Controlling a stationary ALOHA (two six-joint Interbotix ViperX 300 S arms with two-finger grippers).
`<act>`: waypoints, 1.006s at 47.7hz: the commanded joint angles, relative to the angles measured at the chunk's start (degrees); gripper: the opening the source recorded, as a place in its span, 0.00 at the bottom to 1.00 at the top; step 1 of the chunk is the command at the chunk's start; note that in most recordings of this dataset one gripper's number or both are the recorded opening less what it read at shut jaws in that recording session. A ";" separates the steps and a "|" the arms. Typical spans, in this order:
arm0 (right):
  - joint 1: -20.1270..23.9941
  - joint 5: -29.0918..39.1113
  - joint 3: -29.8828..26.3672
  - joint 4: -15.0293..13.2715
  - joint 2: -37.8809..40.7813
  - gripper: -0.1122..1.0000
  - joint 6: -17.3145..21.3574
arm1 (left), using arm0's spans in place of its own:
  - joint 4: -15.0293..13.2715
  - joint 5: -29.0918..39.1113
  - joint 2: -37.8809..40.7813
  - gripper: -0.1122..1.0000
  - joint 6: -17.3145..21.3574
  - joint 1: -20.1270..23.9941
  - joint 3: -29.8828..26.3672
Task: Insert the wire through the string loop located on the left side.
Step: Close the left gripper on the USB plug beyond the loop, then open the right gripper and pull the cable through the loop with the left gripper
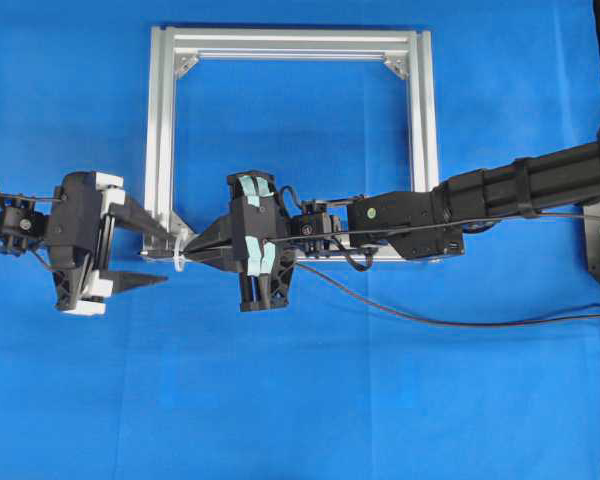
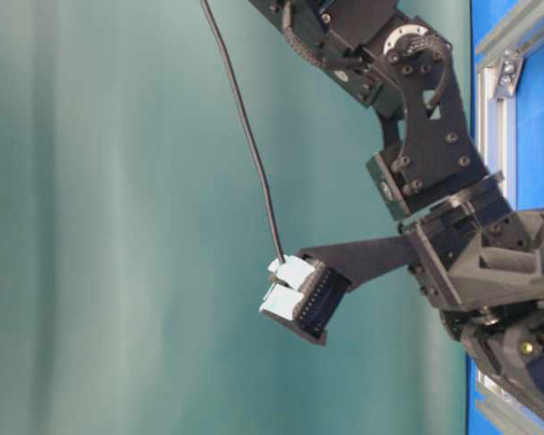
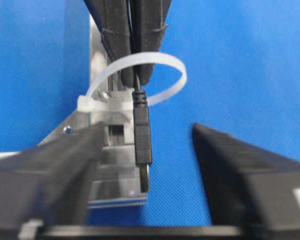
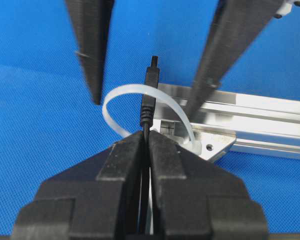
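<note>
Blue cloth is covering the desk (image 1: 300,400), and a silver frame (image 1: 161,130) is lying flat on it. At the frame's lower left corner the whitish loop (image 3: 140,60) is standing out. The right hand (image 4: 146,137) is clamping the wire (image 4: 149,97) between its closed fingers, just behind the plug. The plug is poking through the loop, its long axis lying level and its tip pointing toward the left hand (image 1: 152,255). That hand's fingers (image 3: 240,165) are standing apart on either side of the plug, touching nothing. Behind the right hand, the wire is trailing off rightward across the cloth.
</note>
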 commanded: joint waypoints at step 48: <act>0.35 -0.18 1.49 0.09 -3.16 0.96 0.35 | 0.09 1.67 -1.14 0.17 0.09 2.37 -0.79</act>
